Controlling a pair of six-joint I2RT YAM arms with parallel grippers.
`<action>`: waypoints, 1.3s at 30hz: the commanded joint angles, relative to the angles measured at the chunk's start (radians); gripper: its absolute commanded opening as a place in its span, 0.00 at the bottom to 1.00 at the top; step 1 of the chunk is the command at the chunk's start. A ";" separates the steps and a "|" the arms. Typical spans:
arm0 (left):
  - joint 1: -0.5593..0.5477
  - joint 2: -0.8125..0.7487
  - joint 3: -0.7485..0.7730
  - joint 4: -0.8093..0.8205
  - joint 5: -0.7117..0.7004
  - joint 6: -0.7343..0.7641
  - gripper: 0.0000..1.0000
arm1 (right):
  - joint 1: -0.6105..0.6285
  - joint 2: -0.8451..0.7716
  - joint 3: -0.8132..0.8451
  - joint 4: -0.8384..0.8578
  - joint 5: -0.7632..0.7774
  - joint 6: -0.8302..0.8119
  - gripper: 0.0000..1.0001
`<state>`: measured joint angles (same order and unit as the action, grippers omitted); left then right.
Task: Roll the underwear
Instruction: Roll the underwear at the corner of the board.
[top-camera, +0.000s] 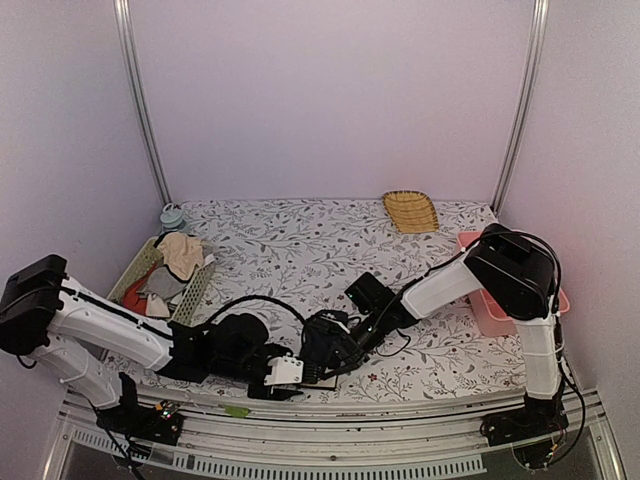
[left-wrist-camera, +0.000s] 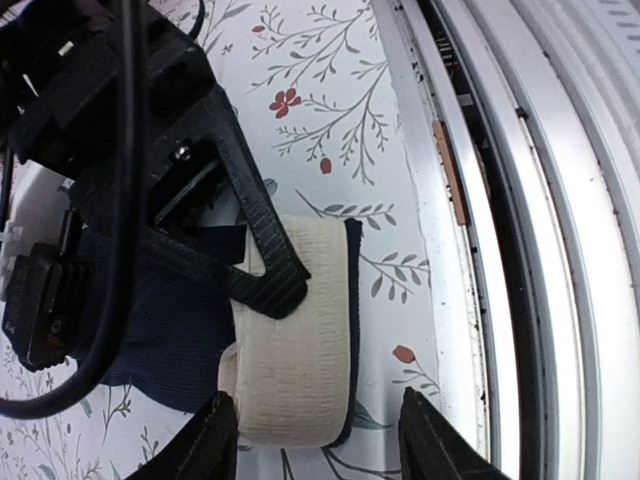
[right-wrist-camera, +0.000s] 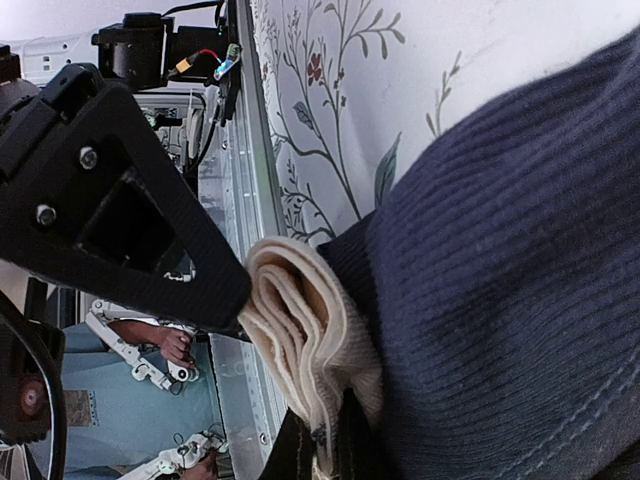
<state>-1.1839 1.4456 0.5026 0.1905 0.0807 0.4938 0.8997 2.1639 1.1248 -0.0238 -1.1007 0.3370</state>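
At the near edge of the tabletop (left-wrist-camera: 330, 100), right gripper (left-wrist-camera: 278, 290) pinches the part-rolled underwear (left-wrist-camera: 300, 370); left gripper (left-wrist-camera: 320, 440) gapes astride it. Next, probably, the left must clamp and turn the roll.

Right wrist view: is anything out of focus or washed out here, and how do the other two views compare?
Right wrist: the underwear is sharp down to its ribbing, while the tablecloth above it washes out pale. Left wrist: the cable close to the lens looks slightly soft, and the metal rails catch bright glare. Top external: even, lilac-tinted light with only faint shadows.
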 joint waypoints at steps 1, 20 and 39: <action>-0.041 0.073 0.045 0.067 -0.093 0.073 0.52 | 0.002 0.090 -0.033 -0.111 0.108 0.011 0.00; 0.033 0.229 0.274 -0.359 0.215 -0.037 0.03 | -0.082 -0.390 -0.171 -0.060 0.540 -0.109 0.49; 0.332 0.593 0.645 -0.782 0.723 -0.041 0.02 | 0.266 -0.743 -0.390 -0.039 0.990 -0.368 0.58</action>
<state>-0.9085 1.9396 1.1141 -0.4297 0.7059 0.4393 1.1130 1.3552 0.7254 -0.0956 -0.2199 0.0513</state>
